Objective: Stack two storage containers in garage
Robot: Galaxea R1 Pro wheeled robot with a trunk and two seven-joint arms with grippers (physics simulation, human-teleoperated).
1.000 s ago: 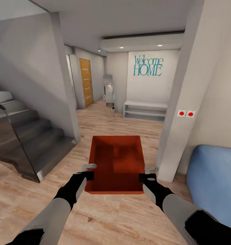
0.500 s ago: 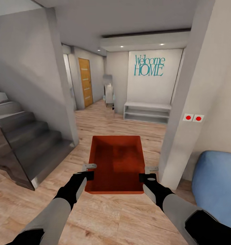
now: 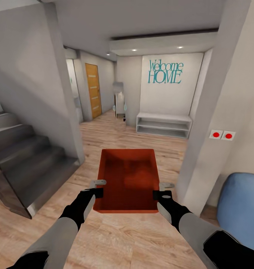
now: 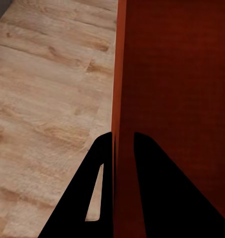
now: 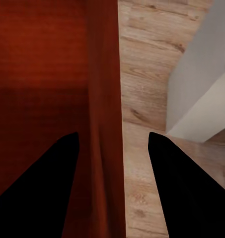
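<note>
Storage container point(image 3: 127, 179) level, opening up, long axis pointing forward, each claw clamping a side wall.

Ahead of me: grey staircase point(image 3: 25, 157) at left, orange door point(image 3: 93, 89) down hall, teal "Welcome HOME" lettering point(image 3: 165, 72) w/ white low shelf point(image 3: 163, 125) under it, two red switches point(image 3: 222, 135) on right wall.

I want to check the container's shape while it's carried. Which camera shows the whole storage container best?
The head view: the storage container shows whole, open top up, between both pincers. The left wrist view shows one wall edge-on and some interior; the right wrist view shows the opposite wall likewise.
</note>
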